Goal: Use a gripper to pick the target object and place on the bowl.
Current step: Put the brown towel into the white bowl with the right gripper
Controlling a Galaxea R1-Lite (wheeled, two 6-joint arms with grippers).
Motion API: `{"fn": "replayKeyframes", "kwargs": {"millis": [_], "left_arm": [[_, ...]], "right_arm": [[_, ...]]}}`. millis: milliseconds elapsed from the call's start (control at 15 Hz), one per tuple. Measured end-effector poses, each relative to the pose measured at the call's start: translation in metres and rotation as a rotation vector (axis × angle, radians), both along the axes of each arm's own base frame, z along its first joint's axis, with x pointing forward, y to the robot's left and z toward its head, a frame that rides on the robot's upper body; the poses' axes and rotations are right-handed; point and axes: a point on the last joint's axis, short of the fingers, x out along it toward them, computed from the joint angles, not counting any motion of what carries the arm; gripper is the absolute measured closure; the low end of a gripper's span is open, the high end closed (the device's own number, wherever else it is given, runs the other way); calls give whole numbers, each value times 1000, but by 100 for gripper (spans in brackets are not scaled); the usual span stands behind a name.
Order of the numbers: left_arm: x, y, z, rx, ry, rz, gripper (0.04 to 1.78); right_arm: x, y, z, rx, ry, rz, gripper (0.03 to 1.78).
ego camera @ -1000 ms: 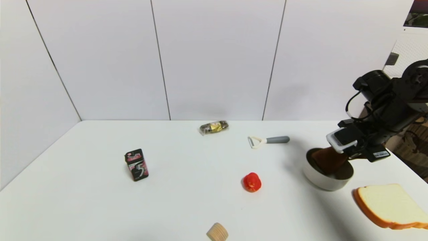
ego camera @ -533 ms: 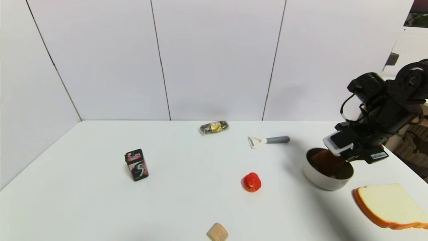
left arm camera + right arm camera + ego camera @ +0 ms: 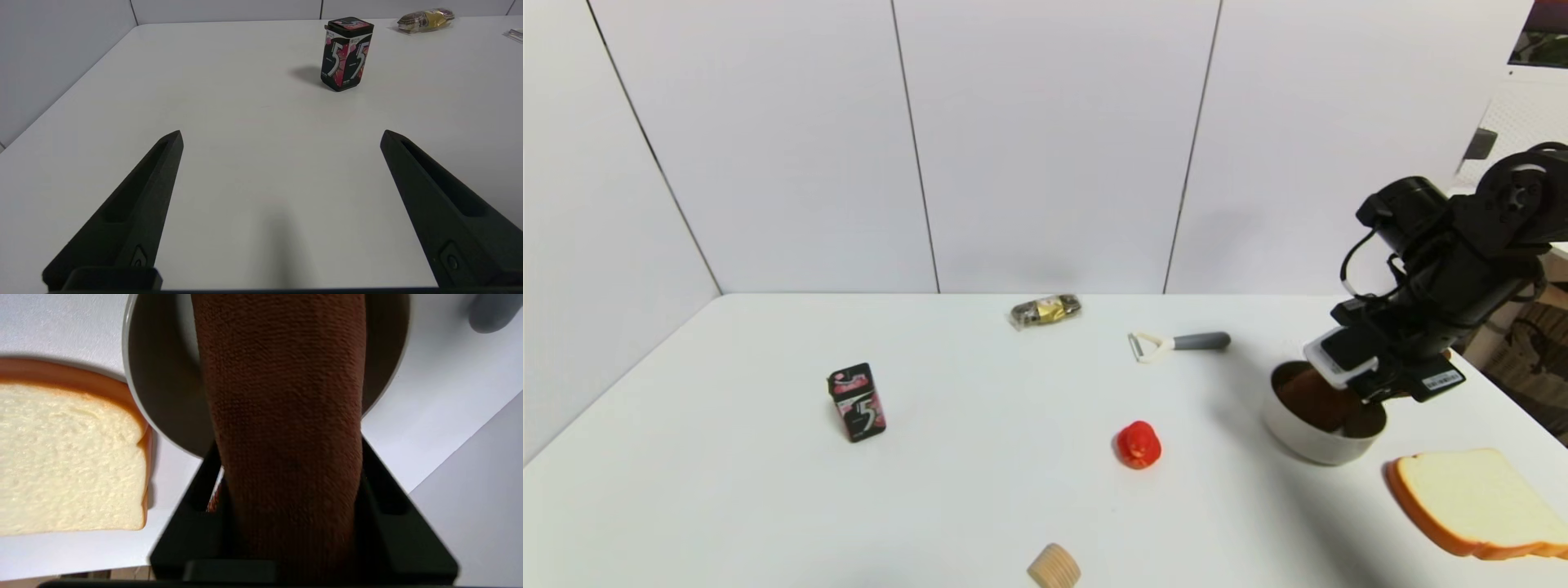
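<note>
Right gripper (image 3: 286, 506) opening, letting go of towel (image 3: 282, 396), towel hanging into bowl (image 3: 1307, 441). I judge: keep opening until towel is free. Left gripper (image 3: 282, 134) spread, parked far from bowl.

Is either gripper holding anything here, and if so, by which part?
The right gripper is letting go of the brown towel at its upper end; the rest hangs into the white bowl. The left gripper is open over the table, holding nothing.
</note>
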Motion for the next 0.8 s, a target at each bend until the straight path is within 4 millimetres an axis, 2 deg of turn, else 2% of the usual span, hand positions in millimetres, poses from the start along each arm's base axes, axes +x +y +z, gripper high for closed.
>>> {"fn": "replayKeyframes", "kwargs": {"millis": [333, 800], "left_arm": [[0, 0, 0, 0, 0, 0, 11], [0, 0, 0, 0, 0, 0, 11]], "right_arm": [[-4, 0, 5, -5, -12, -4, 55], [-19, 8, 34, 11, -108, 19, 29]]}}
